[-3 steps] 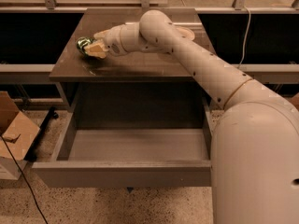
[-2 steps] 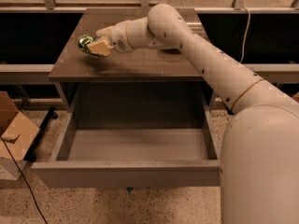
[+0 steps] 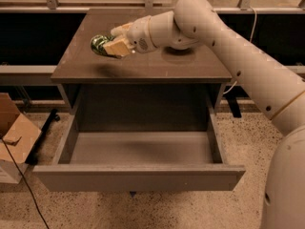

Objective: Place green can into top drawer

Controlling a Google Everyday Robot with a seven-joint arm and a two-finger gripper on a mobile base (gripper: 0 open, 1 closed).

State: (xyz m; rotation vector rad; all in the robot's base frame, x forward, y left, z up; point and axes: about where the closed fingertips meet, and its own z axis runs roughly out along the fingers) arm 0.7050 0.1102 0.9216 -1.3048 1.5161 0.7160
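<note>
My gripper [image 3: 113,46] is shut on the green can [image 3: 99,44], held on its side in the air above the left part of the dark cabinet top [image 3: 143,66]. A shadow lies on the top under it. The top drawer [image 3: 138,175] is pulled wide open below, with a plain grey front panel and a bare lighter grey floor [image 3: 140,147]. My white arm reaches in from the right across the cabinet top.
A cardboard box [image 3: 14,137] stands on the floor at the left with a black cable beside it. A rail and dark shelves run behind the cabinet. A round white shape shows partly behind my arm on the cabinet top [image 3: 174,49].
The gripper has lifted the green can off the cabinet top and carried it to the right, toward the middle. The drawer has stayed open.
</note>
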